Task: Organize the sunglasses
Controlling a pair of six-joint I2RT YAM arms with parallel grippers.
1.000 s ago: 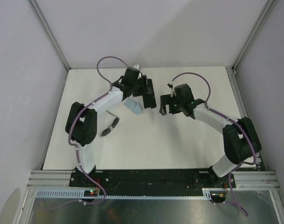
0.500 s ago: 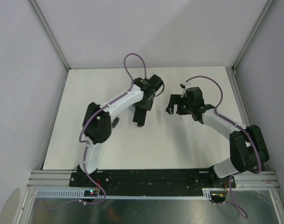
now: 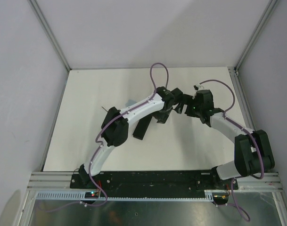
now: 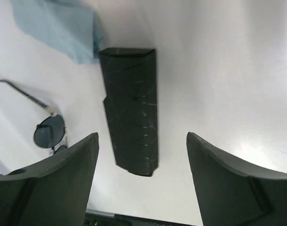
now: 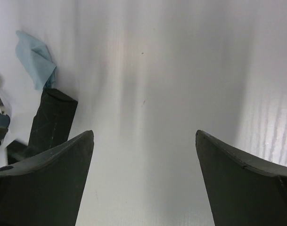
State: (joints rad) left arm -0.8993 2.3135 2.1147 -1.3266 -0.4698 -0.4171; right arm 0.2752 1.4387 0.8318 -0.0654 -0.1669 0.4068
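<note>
The sunglasses (image 4: 49,131) lie on the white table, round dark lenses and a thin temple arm, left of the black case (image 4: 131,110); the left arm hides most of them in the top view. The case (image 3: 142,126) lies flat, with the light blue cloth (image 4: 58,26) at its far end. My left gripper (image 4: 142,139) hangs open and empty above the table, the case showing between its fingers. My right gripper (image 5: 144,135) is open and empty over bare table, with the case (image 5: 51,120) and cloth (image 5: 35,59) to its left. Both grippers meet mid-table, left (image 3: 166,110), right (image 3: 181,106).
The white table (image 3: 204,150) is fenced by metal posts and grey walls at the back and sides. The black base rail (image 3: 152,178) runs along the near edge. Purple cables loop above both wrists.
The left arm has moved toward the near edge, and the case now lies on the table apart from it. The right gripper has shifted slightly right.
</note>
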